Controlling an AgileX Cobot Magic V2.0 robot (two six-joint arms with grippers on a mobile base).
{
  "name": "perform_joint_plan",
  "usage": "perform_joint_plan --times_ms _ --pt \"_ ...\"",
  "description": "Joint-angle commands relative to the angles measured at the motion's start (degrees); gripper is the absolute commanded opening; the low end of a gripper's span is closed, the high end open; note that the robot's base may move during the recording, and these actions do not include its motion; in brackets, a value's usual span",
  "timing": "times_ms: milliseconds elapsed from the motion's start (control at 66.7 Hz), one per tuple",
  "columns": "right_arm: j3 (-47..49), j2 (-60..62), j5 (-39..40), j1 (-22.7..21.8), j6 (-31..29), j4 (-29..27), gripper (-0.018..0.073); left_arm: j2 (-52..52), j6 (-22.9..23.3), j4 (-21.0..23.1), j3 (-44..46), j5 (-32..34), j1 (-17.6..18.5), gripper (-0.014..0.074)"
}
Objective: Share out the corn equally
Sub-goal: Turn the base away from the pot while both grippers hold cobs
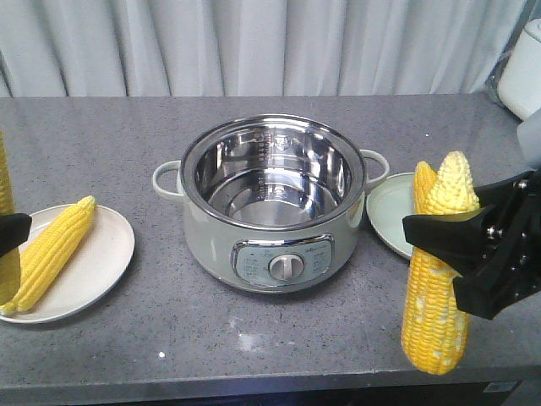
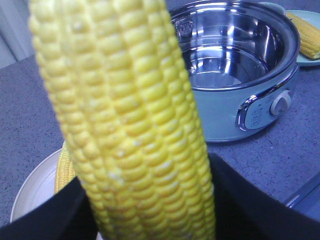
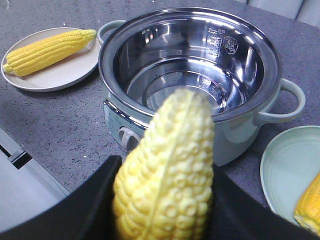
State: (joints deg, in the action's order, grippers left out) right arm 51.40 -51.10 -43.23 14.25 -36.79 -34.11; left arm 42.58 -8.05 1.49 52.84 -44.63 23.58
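At the right edge of the front view, the right gripper [image 1: 441, 254] was pinched around the right cob [image 1: 435, 330]. This cob stood upright with its tip up, in front of the green plate [image 1: 387, 222], where the green-plate cob [image 1: 423, 182] lay. At the far left edge, the left gripper [image 1: 10, 235] was clamped on the left cob [image 1: 4, 173], also upright, by the rim of the white plate [image 1: 106, 254], which carried the white-plate cob [image 1: 52, 247] lying diagonally. The steel-lined pot [image 1: 254, 245] stood in the centre of the grey counter [image 1: 101, 144], between the two plates.
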Motion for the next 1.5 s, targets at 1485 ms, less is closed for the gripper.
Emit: perform_joint_plan --times_ms 1485 --pt "1.57 0.58 2.99 -0.34 -0.52 -1.57 0.0222 -0.17 0.12 0.47 1.44 3.81 0.04 0.0261"
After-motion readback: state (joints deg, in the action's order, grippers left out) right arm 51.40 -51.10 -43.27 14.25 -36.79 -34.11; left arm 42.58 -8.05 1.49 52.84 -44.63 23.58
